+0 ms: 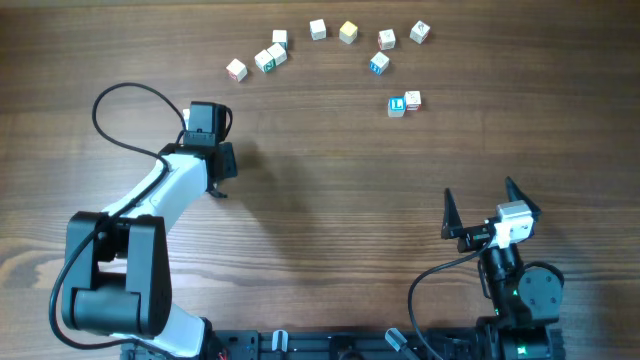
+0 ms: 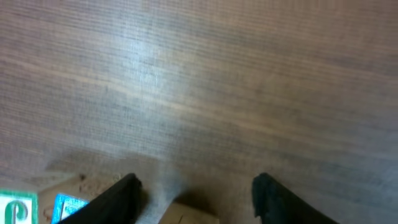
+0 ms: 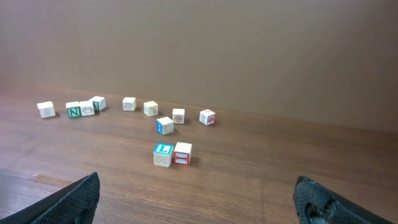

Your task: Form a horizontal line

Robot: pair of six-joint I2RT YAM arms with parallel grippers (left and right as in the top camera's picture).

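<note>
No finished horizontal line shows. Several loose letter cubes lie scattered at the far side, among them a blue "L" cube [image 1: 397, 105] [image 3: 163, 154] touching a red-faced cube [image 1: 412, 100] [image 3: 182, 153]. My left gripper [image 1: 220, 175] [image 2: 196, 183] is open, pointing down at the table, with a pale cube [image 2: 189, 214] between its fingers and untouched. A green-letter cube [image 2: 15, 208] and a blue cube [image 2: 69, 205] sit just left of it; the arm hides these in the overhead view. My right gripper [image 1: 480, 195] [image 3: 196, 186] is open and empty, well short of the cubes.
Further cubes lie along the far side: a green "N" cube [image 1: 265, 61] [image 3: 74, 112] in a small cluster, a plain yellowish cube [image 1: 347, 32], a blue cube [image 1: 378, 64] [image 3: 164, 125]. The left arm's cable [image 1: 120, 95] loops over the table.
</note>
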